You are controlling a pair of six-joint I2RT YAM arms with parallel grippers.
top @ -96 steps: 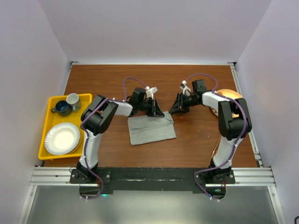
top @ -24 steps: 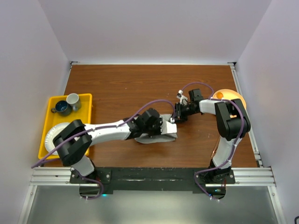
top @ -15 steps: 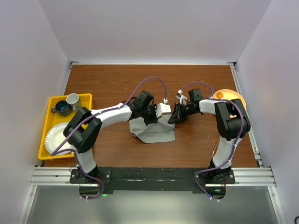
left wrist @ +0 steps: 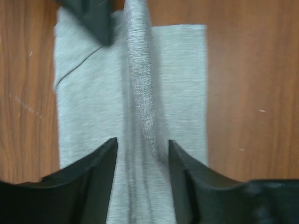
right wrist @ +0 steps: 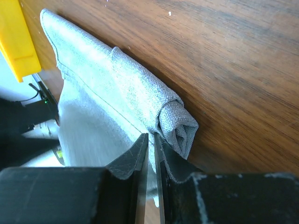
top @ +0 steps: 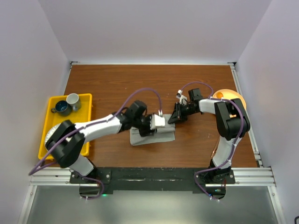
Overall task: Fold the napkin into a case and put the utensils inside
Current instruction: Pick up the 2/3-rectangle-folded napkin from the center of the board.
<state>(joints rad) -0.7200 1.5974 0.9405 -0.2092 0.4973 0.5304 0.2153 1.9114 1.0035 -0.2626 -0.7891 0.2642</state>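
Top, left-wrist and right-wrist views. The napkin (top: 161,136) lies on the table (top: 117,84) just ahead of the two arm bases, about midway between them, folded to a flat layered rectangle. Seen from the left wrist, a raised ridge of cloth runs lengthwise along the napkin (left wrist: 93,102). The left gripper (top: 156,125) hangs over the napkin. Its fingers stand well apart on either side of the ridge (left wrist: 142,144), and neither clamps it. The right gripper (top: 174,116) meets the napkin's far right corner. Its fingers (right wrist: 150,137) are drawn to a narrow slit that pinches a thin layer of cloth, beside a rolled-up corner of the napkin (right wrist: 107,84). At the table's left edge sits a yellow tray (top: 48,122) with a white plate (top: 53,133), partly under the left arm. Farther back in the tray are a blue mug (top: 60,108) and a grey mug (top: 73,100). Far right, an orange plate (top: 229,95) shows behind the right arm.
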